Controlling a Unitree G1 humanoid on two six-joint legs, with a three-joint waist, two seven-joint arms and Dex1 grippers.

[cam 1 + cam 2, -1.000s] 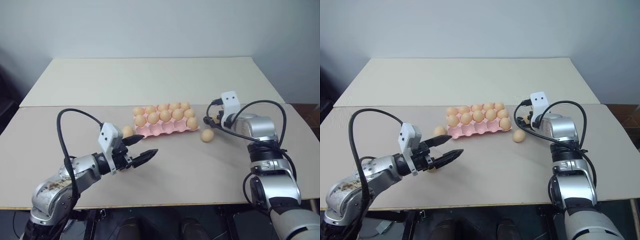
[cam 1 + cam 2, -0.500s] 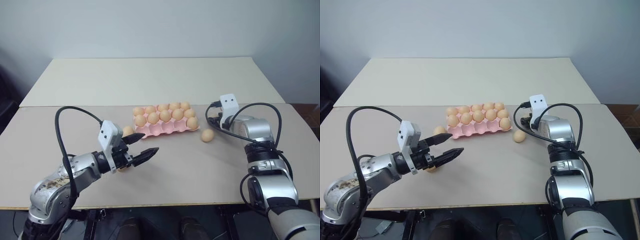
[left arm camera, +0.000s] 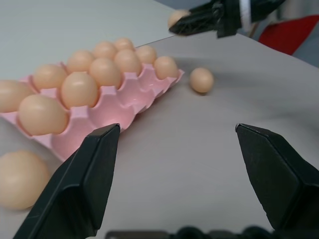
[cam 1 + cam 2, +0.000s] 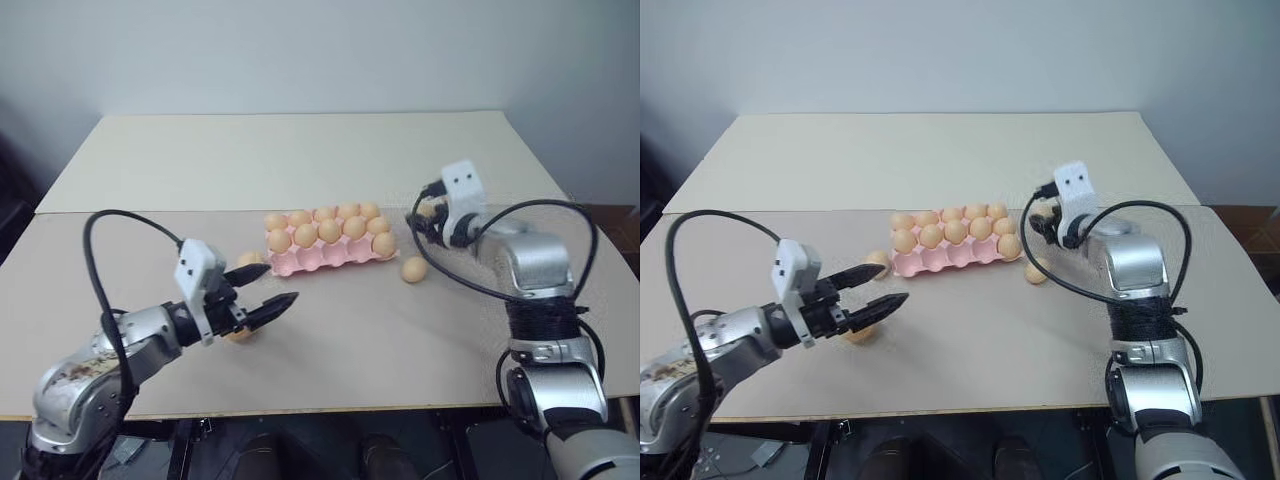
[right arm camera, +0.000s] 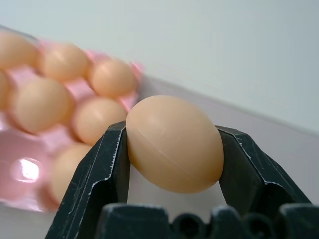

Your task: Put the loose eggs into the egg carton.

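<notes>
Pink egg carton (image 4: 330, 250) sits mid-table, front row empty but for one egg. My right claw (image 5: 172, 149) holds one egg (image 5: 174, 143) at its 3 o'clock; left claw (image 3: 187, 164) is wide. Next I must lower it gently into a free cup.

Right tool (image 4: 1041, 226) hangs beside the pink egg carton (image 4: 952, 256), left tool (image 4: 876, 287) nearby.

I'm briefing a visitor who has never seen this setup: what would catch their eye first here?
Most likely the pink egg carton at mid-table, its two far rows filled with tan eggs and the near row of cups bare but for one egg. Next, the right pincer, raised to the right of the carton, shut on an egg. Another loose egg lies on the table by the carton's right end, and the left pincer hangs open.
</notes>
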